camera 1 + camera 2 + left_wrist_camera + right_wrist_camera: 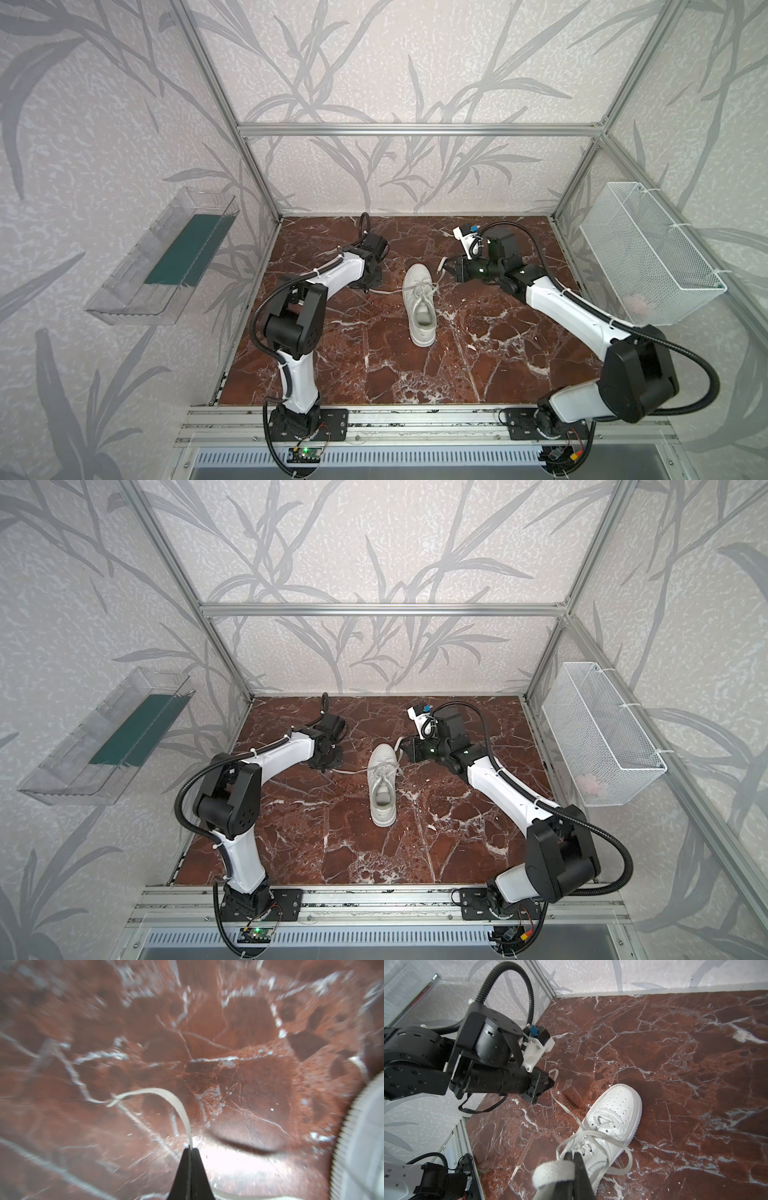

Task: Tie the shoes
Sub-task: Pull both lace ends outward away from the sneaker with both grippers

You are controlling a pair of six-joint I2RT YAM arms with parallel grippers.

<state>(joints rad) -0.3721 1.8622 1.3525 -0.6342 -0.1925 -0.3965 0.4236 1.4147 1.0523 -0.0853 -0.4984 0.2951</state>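
In both top views white low-top sneaker with thick sole [419,309] is set upright near middle of red-brown veined marble tabletop [478,357], toe turned toward back wall. One flat white lace end [176,1103] is pinched between closed black tips of left gripper [190,1149], held low over tabletop, left of toe. Right of toe, second lace [553,1169] is clamped by right gripper [573,1155] (lace draped across its fingers), raised off tabletop. Both are crossed over sneaker's instep.
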